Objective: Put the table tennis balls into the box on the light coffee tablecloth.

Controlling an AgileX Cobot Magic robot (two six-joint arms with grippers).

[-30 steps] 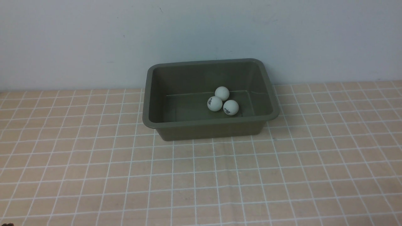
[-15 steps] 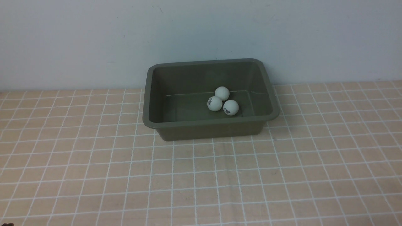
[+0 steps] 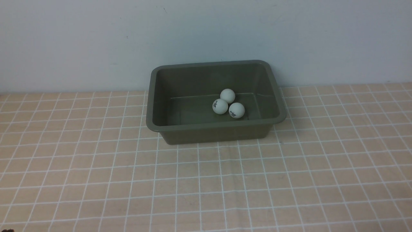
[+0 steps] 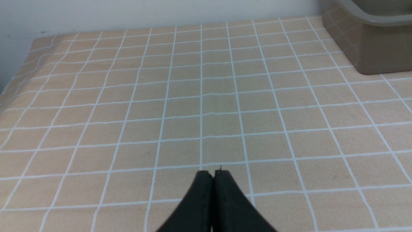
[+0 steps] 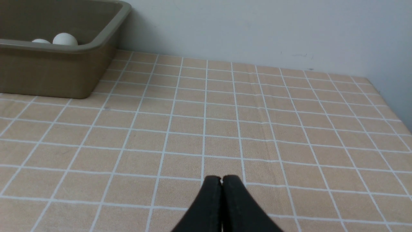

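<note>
- Already the table tennis balls [image 3: 228, 103] cluster inside the box [image 3: 154, 124] near the tablecloth's [image 3: 206, 180] far edge
- Left gripper [image 4: 212, 174] and right gripper [image 5: 221, 178] pressed together, empty, well apart from it

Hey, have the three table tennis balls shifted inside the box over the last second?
No. The table tennis balls sit clustered in the same spot against the box floor, right of its centre.
</note>
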